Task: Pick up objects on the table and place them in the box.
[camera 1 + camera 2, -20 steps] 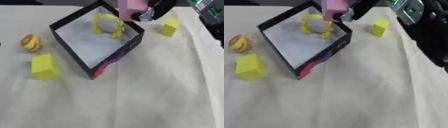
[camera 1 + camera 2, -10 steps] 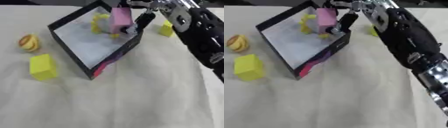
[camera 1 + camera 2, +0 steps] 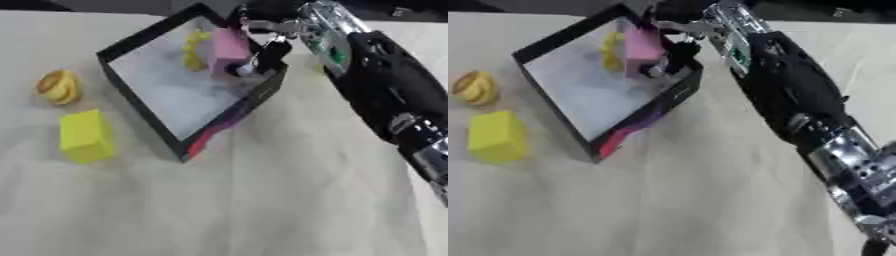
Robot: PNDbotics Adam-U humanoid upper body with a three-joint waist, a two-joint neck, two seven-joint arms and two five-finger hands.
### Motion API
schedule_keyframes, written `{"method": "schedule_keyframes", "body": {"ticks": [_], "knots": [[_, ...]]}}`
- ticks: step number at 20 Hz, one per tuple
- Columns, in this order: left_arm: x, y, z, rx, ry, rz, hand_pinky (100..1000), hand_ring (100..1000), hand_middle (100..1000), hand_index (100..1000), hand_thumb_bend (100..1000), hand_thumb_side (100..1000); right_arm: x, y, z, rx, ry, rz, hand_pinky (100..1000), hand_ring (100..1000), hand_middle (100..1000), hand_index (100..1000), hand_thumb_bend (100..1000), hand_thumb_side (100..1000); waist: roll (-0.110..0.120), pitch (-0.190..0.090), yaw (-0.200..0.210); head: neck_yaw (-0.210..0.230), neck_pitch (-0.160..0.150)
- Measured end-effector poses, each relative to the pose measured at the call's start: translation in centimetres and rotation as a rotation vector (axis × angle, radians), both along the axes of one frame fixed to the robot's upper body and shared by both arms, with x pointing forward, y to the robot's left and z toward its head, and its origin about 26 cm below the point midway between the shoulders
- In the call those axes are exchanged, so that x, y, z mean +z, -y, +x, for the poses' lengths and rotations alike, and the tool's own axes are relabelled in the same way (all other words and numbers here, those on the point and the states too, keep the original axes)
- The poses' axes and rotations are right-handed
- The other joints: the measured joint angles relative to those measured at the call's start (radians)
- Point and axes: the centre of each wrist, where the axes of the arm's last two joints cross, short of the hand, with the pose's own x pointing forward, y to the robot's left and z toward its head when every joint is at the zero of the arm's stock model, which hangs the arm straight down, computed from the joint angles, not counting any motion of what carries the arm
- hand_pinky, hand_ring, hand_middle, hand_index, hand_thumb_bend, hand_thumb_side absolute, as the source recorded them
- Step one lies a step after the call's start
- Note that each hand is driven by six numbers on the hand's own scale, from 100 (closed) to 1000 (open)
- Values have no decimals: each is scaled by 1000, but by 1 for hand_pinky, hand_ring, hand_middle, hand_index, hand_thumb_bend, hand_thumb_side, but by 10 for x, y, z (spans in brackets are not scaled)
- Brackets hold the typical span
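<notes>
The right arm stretched from the near right edge diagonally to the far middle, its black forearm lying over the desk (image 3: 262, 200) beside the box (image 3: 149, 115). The right robot hand (image 3: 267, 47) reached over the box's far right corner, fingers curled down and pinching a pink block (image 3: 229, 50). The block stood upright inside the box by its right wall; whether it touched the floor could not be told. Just left of it, a yellow shape (image 3: 196, 47) sat in the box's far corner. Left of the box, on the cloth, lay a yellow cube (image 3: 85, 136) and, farther off, a round yellow-orange piece (image 3: 58, 86).
</notes>
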Motion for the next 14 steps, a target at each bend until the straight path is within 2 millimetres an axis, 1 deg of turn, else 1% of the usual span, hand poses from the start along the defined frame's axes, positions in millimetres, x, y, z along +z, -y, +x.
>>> {"method": "schedule_keyframes", "body": {"ticks": [1, 3, 6, 8, 9, 10, 12, 14], "knots": [[0, 0, 0, 0, 0, 0, 834, 870, 827, 845, 100, 640, -1, 0, 0, -1, 2, -4, 922, 859, 795, 944, 237, 663, -1, 0, 1, -2, 0], [0, 0, 0, 0, 0, 1, 833, 870, 827, 844, 100, 641, -1, 3, 1, -12, 8, 4, 944, 873, 816, 957, 189, 644, -2, 0, 3, -6, 0], [0, 1, 0, -2, -1, -1, 834, 872, 828, 844, 100, 642, -1, 4, 2, -31, 26, 34, 965, 882, 838, 968, 162, 634, -2, 0, 5, -9, 0], [0, 2, 1, 0, -2, -3, 834, 874, 829, 844, 100, 643, -4, 5, 2, -45, 30, 51, 978, 891, 852, 975, 165, 635, -2, 0, 10, -14, 0], [0, 2, 1, 1, -2, -3, 834, 873, 829, 845, 100, 643, -5, 6, 3, -50, 30, 56, 999, 906, 867, 986, 195, 647, -2, 0, 13, -16, 0], [0, 2, 1, 1, -3, -4, 834, 873, 829, 845, 100, 643, -5, 6, 3, -54, 31, 59, 1000, 908, 869, 989, 204, 650, -3, 0, 14, -18, 0], [0, 2, 1, 2, -4, -5, 834, 873, 829, 845, 100, 644, -6, 6, 3, -59, 33, 52, 1000, 922, 886, 1000, 297, 685, -5, 0, 20, -23, 0], [0, 2, 1, 3, -6, -4, 834, 873, 830, 845, 100, 645, -6, 6, 3, -64, 40, 35, 1000, 925, 890, 1000, 335, 698, -9, 0, 23, -26, 0]]}}
